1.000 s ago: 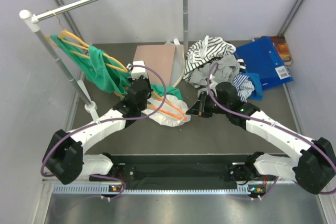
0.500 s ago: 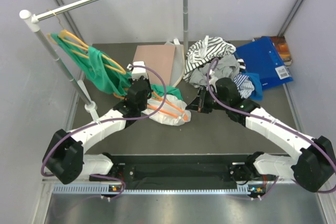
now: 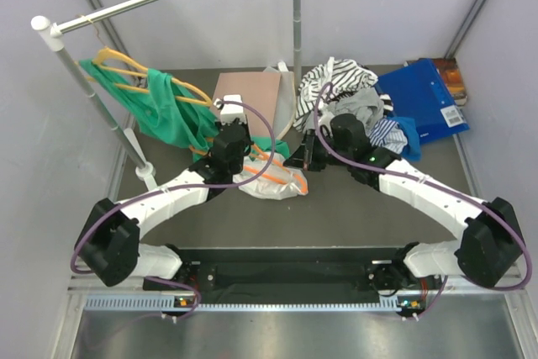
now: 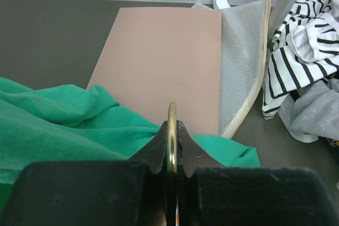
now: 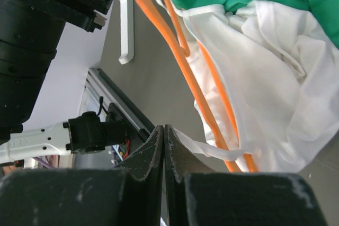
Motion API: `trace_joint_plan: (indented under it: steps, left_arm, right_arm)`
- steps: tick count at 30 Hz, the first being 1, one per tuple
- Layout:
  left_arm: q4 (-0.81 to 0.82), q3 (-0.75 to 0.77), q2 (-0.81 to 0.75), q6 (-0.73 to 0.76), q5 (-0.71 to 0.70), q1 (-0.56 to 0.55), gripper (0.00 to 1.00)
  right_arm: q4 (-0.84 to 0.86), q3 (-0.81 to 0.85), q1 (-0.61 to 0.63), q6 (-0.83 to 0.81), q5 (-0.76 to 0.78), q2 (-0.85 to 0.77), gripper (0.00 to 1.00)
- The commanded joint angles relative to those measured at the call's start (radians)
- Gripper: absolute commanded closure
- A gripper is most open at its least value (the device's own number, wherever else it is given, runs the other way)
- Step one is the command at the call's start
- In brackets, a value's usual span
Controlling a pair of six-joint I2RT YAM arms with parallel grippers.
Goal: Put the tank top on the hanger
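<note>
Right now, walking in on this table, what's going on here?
The left tool is shut on the hook of the orange hanger. The right tool pinches a strap of the white tank top, which hangs over the table with a strap round the hanger's end. The top is not on the hanger properly yet.

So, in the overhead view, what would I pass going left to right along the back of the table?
green garment → pinkish-brown board → black-and-white striped shirt → blue folder
</note>
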Motion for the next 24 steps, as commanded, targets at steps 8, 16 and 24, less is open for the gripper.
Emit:
trace_joint_plan:
  steps: [8,16,24]
  left_arm:
    - [0.085,0.068,0.011,0.010,0.014,-0.011,1.00]
    - [0.072,0.070,-0.025,-0.018,0.082,-0.009,1.00]
    - [0.060,0.026,-0.068,-0.047,0.108,-0.009,1.00]
  right_arm:
    - [0.041,0.072,0.077,-0.037,0.044,0.025,1.00]
    - [-0.021,0.059,0.073,-0.062,0.136,-0.018,0.91]
    - [-0.036,0.133,0.056,-0.111,0.136,0.005,0.54]
